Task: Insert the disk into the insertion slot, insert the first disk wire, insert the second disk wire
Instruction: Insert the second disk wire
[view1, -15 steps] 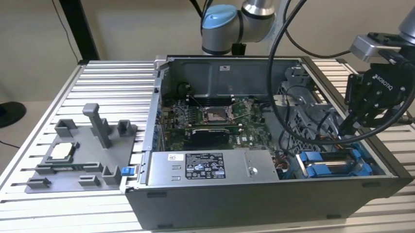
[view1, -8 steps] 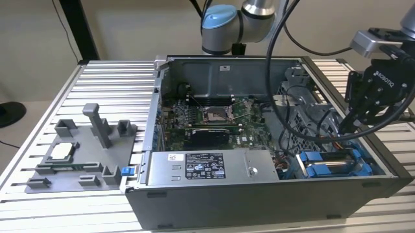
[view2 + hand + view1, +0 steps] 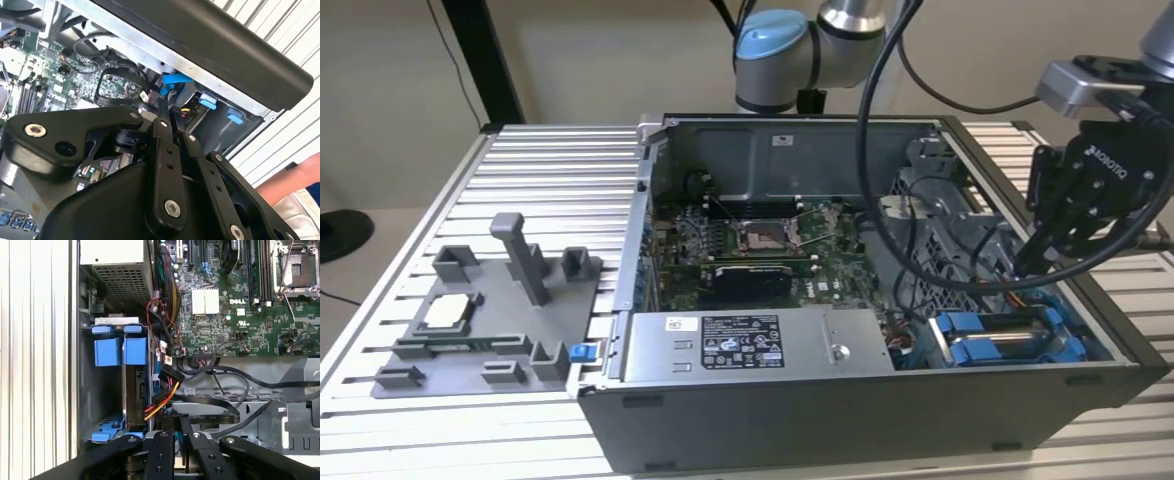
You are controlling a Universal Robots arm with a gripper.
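Slatted metal table (image 3: 534,150) carries an open computer case (image 3: 854,420). Disk (image 3: 134,395) sits edge-on inside the insertion slot (image 3: 100,390), at the case's near corner on the exterior view's right. Gripper (image 3: 178,420) hangs just beside it, fingers pinched on a black flat wire (image 3: 215,418).

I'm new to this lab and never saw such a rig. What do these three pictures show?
A robot arm carries a black gripper over an open computer case standing on a slatted metal table. The exterior view looks at the whole scene from off the arm; both wrist views come from cameras riding near the gripper, looking into the case. At the exterior view's left lies a grey plastic fixture. The disk, in its blue carrier, appears to sit in the insertion slot, with the gripper close by among loose cables. Whether it holds one, I cannot tell.
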